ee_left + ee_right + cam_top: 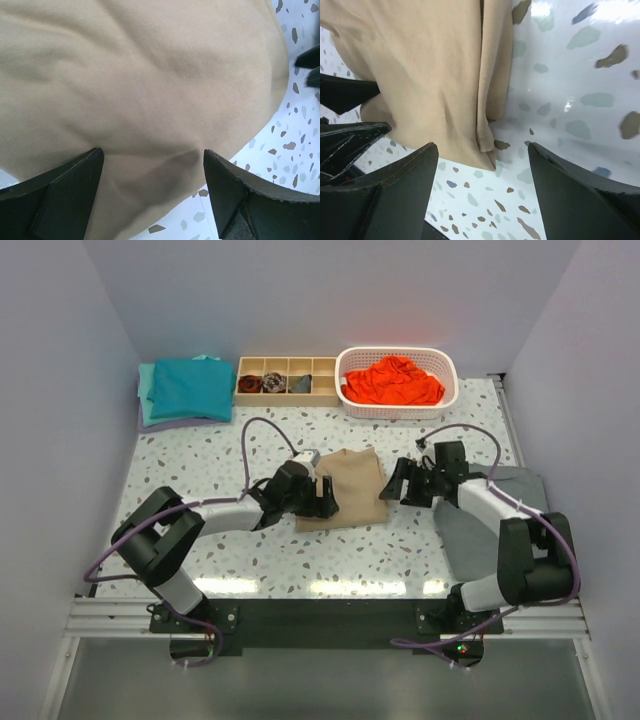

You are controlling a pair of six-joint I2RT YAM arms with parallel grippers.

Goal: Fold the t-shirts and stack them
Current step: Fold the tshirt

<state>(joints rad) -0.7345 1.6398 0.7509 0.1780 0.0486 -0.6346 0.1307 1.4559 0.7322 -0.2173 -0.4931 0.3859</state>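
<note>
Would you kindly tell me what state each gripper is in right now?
Left gripper: open, jaws spread over the tan t-shirt, gripping nothing.
Right gripper: open, at the shirt's edge, holding nothing.

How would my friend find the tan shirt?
Look at the middle of the speckled table. The tan shirt lies folded there between the left claw and the right claw. Only it is tan; the teal shirts sit back-left, the orange-red shirt in the white basket.

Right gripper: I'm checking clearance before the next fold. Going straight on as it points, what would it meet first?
Probably the tan t-shirt, whose folded edge lies just ahead of the open right gripper; aimed lower, the table first. Depth is unclear.
</note>
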